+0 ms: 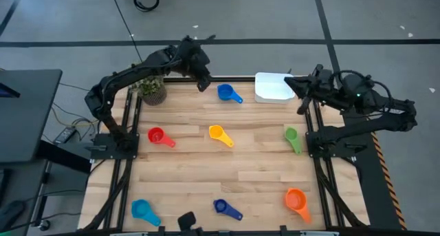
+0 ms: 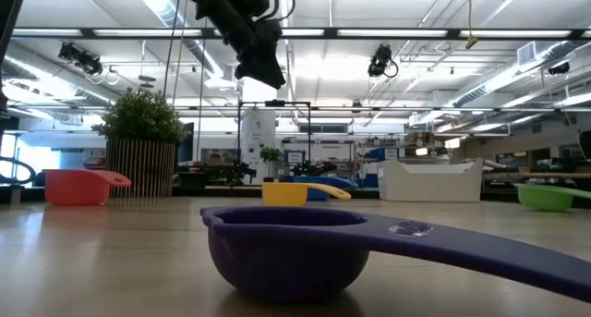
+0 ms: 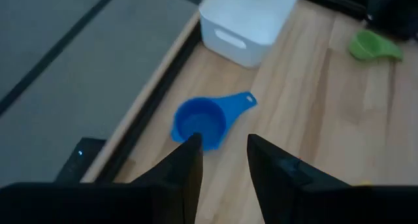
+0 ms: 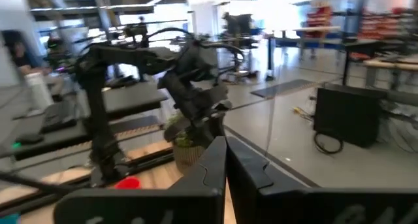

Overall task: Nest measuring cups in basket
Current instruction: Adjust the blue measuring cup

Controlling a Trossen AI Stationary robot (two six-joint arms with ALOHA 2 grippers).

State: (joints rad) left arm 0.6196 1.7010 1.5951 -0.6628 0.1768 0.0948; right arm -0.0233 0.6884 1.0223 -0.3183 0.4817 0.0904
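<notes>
From above, the wooden tabletop (image 1: 261, 164) carries seven measuring cups spread well apart. The blue cup (image 1: 227, 93) lies near the far edge, between the potted plant (image 1: 152, 91) and the white basket (image 1: 273, 87), which sits at the far edge toward the right. The red cup (image 1: 159, 136), the yellow cup (image 1: 219, 134) and the green cup (image 1: 292, 138) lie across the middle; the light blue cup (image 1: 144, 210), the dark blue cup (image 1: 224, 208) and the orange cup (image 1: 296, 201) lie along the near edge. No cup is in the basket. The left gripper (image 1: 203, 82) hangs above the far edge just beside the blue cup. The right gripper (image 1: 292, 85) is at the basket's right side.

From table height, the dark blue cup (image 2: 286, 248) fills the foreground, handle pointing right. Behind it stand the red cup (image 2: 78, 186), the plant (image 2: 140, 141), the yellow cup (image 2: 288, 192), the basket (image 2: 432, 181) and the green cup (image 2: 552, 197). The left gripper (image 2: 263, 67) hangs high, clear of the wood.

The left wrist camera looks down between its own jaws, which stand apart and hold nothing; the left gripper (image 3: 221, 160) is over the blue cup (image 3: 201, 121), with the basket (image 3: 248, 18) and green cup (image 3: 372, 46) beyond.

The right wrist camera shows the right gripper (image 4: 226, 160) with its jaws pressed together and empty, facing the left arm (image 4: 189, 87).
</notes>
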